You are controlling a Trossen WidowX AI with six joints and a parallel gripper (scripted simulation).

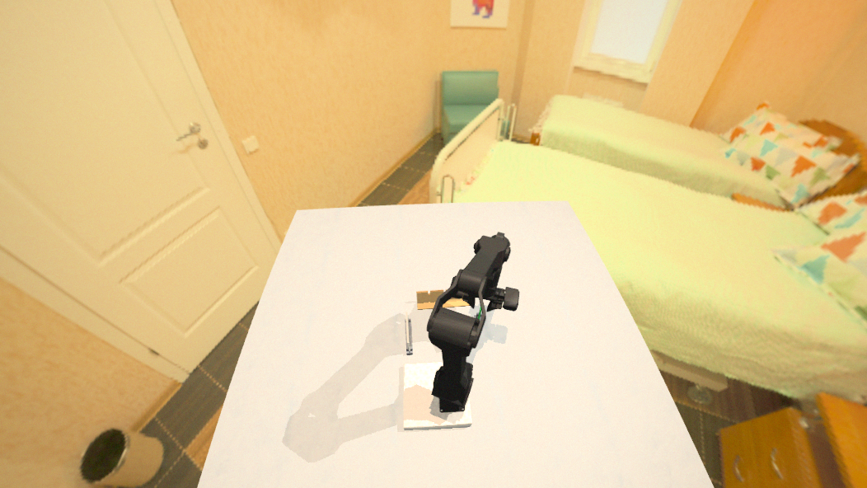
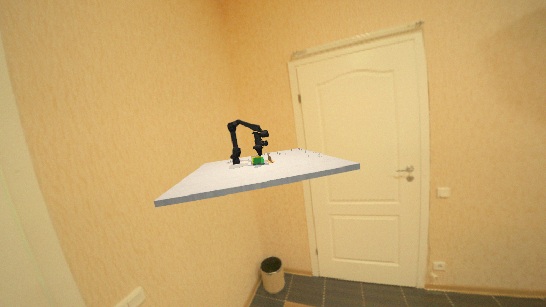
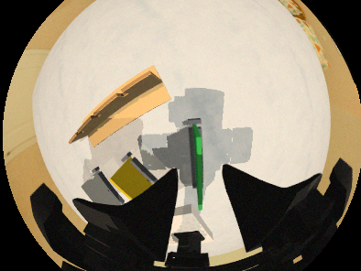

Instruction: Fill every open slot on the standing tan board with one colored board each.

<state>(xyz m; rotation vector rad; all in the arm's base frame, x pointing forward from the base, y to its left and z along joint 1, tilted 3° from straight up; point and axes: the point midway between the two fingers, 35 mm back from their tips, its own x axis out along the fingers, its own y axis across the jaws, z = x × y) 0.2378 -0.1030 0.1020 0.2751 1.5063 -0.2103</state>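
Tan board: upright on bench, upper left of the wrist frame; jaws partly open, nothing held.

Wrist view, left to right: tan board runs at a slant, lower left end to upper right end, notches along its top edge, no colored board in them. Gray board in its holder, lower left, partly behind the left-hand finger. Yellow board just right of it, also holder-borne, partly behind the same finger. Green board right of center, upright in its holder, seen nearly edge-on, in line with the gap between the fingertips. Exterior view: jaws point down above the green board, near center of frame; touching or not, can't tell.
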